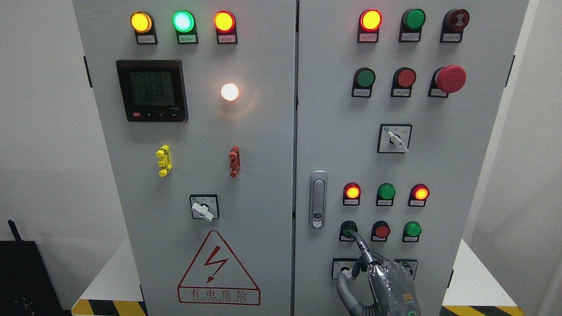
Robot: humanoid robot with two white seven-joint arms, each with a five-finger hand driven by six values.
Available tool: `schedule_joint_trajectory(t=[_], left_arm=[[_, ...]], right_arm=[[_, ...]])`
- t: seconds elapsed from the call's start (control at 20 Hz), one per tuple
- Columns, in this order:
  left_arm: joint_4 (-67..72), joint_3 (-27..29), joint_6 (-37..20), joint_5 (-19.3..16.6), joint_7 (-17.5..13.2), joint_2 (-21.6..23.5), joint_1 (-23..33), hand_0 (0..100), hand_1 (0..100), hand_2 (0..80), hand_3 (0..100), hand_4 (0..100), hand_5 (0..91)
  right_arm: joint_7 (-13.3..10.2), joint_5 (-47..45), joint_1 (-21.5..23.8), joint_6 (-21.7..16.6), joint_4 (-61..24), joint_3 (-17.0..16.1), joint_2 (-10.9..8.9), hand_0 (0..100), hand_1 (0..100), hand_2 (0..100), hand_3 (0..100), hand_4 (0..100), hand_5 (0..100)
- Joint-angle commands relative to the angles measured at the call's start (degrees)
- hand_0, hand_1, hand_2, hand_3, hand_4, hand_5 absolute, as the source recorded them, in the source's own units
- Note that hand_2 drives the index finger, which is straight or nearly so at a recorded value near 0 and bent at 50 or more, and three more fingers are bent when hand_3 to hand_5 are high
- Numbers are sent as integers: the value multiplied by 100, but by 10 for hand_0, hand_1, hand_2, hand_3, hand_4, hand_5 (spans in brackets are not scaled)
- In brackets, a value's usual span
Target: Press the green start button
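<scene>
the right hand [376,276] comes up from the bottom edge, right of the middle, and shows grey and glossy against the right door of the cabinet [439,166]. its index finger [361,243] is stretched out straight, up and to the left, and its tip touches the green start button [348,229]; the remaining fingers are curled in toward the palm and grasp nothing (the thumb hangs bent at the hand's lower left). the button sits at the fingertip, the leftmost of a row of three: just to the right of the finger is a red button [381,231], and further right a brighter green button [412,229].

straight above the fingertip is a row of small lamps: a lit red lamp [352,192], a green lamp [386,192] and another lit red lamp [420,193]. to the left of the fingertip, close by, stands the metal door handle [318,199]. behind the hand's knuckles a selector switch [343,268] is partly covered, so its position cannot be read. well above the hand are a rotary switch [395,139] and, higher and to the right, a big red mushroom button [450,79].

far off to the hand's left, on the other door, a warning triangle [218,270] with a lightning bolt sits low down, and a digital meter [152,91] glows high up.
</scene>
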Motion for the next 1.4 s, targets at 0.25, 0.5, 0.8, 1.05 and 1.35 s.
schedule_joint_trajectory(t=[0.25, 0.5, 0.8, 1.05, 1.35], left_arm=[[0, 0, 2, 0, 0, 0, 2, 120, 556, 0, 0, 0, 0], [0, 0, 2, 0, 0, 0, 2, 120, 556, 0, 0, 0, 0], [0, 0, 2, 0, 0, 0, 2, 120, 556, 0, 0, 0, 0], [0, 0, 2, 0, 0, 0, 2, 120, 556, 0, 0, 0, 0], [0, 0, 2, 0, 0, 0, -6, 120, 556, 0, 0, 0, 0]], right_arm=[[101, -787, 358, -7, -480, 175, -1, 716, 400, 0, 703, 678, 695], [119, -1201, 481, -16, -665, 184, -1, 767, 395, 0, 683, 655, 602], [110, -1860, 622, -25, -726, 246, -1, 810, 368, 0, 636, 595, 489], [110, -2536, 719, -16, -770, 254, -1, 764, 339, 0, 589, 549, 419], [110, -3626, 903, 37, -832, 369, -1, 708, 302, 0, 502, 452, 293]])
